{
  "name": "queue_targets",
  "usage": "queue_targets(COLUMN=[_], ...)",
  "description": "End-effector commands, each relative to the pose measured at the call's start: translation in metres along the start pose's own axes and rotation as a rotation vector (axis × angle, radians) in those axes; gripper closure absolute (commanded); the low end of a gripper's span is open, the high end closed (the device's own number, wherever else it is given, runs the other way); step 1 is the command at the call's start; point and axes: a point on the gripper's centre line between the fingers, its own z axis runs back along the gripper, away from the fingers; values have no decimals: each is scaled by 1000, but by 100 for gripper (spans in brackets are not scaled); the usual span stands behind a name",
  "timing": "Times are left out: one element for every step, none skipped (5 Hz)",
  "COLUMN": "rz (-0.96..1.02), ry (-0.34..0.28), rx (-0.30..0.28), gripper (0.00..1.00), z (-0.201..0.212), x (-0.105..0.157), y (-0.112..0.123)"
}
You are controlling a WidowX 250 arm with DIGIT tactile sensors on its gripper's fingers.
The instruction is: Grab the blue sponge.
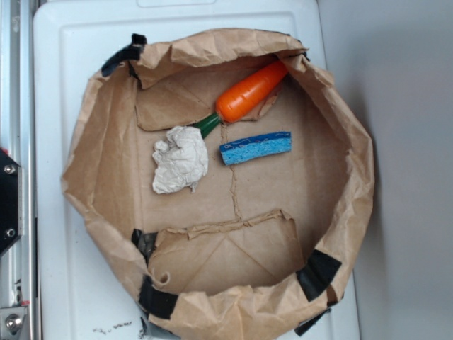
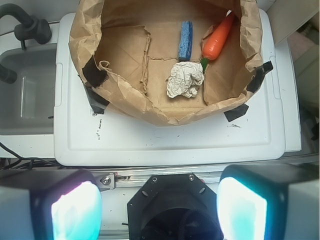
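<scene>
Lying flat, blue sponge, long axis forward-back

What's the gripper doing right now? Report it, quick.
Gripper: open and empty, jaws wide apart, not yet near the blue sponge in the paper bag.

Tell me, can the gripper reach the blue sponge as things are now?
Probably yes. The blue sponge lies uncovered in the paper bag, apart from the carrot and paper ball; the open gripper is far back.
</scene>
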Motion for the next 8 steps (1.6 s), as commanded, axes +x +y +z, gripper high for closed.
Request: queue_targets(rz=[0, 44, 42, 43, -67, -87, -87, -87], ry=[0, 19, 11, 9, 29, 62, 62, 62], rx=[0, 2, 24, 25, -22, -13, -13, -13], gripper=[0, 0, 0, 0, 0, 0, 0, 0], z=[0, -3, -16, -24, -43, -61, -61, -61], x=[0, 7, 42, 70, 108, 128, 128, 128], y=[0, -7, -17, -16, -7, -2, -2, -2])
